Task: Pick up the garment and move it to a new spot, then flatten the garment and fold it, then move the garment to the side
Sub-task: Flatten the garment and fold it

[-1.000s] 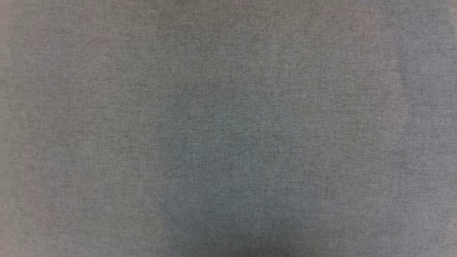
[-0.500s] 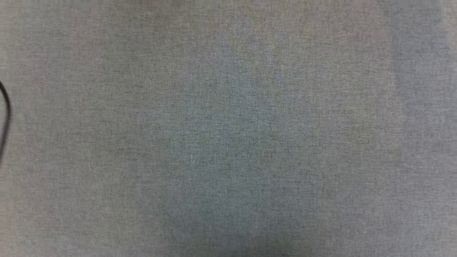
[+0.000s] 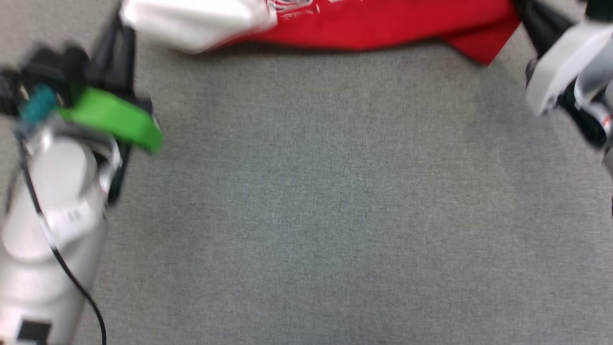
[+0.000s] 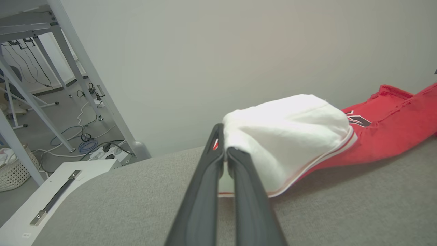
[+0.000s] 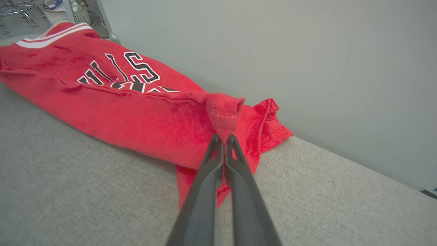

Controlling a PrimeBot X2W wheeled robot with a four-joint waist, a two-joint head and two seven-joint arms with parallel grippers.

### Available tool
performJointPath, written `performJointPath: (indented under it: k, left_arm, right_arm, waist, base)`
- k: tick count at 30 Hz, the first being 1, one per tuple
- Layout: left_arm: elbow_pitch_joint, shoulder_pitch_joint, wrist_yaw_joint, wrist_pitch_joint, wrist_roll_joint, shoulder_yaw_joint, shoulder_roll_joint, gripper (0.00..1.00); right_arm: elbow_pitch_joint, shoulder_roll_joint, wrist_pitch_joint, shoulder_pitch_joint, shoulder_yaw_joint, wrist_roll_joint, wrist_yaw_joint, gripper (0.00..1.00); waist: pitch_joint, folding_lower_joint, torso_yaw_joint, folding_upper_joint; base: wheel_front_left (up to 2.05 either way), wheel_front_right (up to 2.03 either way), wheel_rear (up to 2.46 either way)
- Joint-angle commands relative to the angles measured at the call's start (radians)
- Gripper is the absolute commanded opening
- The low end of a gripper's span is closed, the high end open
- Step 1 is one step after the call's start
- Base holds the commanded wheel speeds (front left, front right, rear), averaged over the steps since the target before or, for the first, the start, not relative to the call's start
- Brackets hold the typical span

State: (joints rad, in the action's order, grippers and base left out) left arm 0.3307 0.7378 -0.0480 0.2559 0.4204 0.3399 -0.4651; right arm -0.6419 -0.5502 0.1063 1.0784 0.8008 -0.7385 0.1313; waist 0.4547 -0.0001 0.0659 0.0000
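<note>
Garment (image 5: 136, 112) lettered "ULLS", along far edge of grey surface (image 3: 306, 201), left gripper (image 4: 225, 154) pinching white sleeve (image 4: 290, 136), right gripper (image 5: 223, 138) pinching red fold, near side open

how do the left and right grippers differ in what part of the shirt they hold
The left gripper pinches the white sleeve; the right gripper pinches a red fold near the hem. The left gripper's fabric swells into a rounded bulge, the right gripper's bunches into a small peak. Both are shut on the shirt.
</note>
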Motion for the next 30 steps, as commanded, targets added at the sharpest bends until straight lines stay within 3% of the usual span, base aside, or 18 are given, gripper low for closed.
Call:
performJointPath:
  k: [1,18,30]
  left_arm:
    - [-0.02,-0.069,0.013,0.006,-0.003,-0.004,0.008,0.0]
    - [-0.161,-0.735,0.115,-0.017,0.087,0.011,0.041,0.0]
    - [-0.274,-0.988,0.14,-0.139,0.177,0.037,0.019,0.0]
  right_arm:
    - [0.012,-0.011,0.009,-0.046,0.01,-0.016,-0.001,0.0]
    - [0.12,-0.09,0.032,-0.573,0.08,-0.092,-0.001,0.0]
    - [0.232,-0.14,-0.016,-0.871,-0.037,-0.1,-0.001,0.0]
  waist:
    - [-0.096,0.0001,0.01,0.0]
    - [-0.364,0.0001,-0.009,0.0]
    - [-0.452,0.0001,-0.008,0.0]
  base:
    - [0.0,0.0,0.0]
    - [0.0,0.0,0.0]
    - [0.0,0.0,0.0]
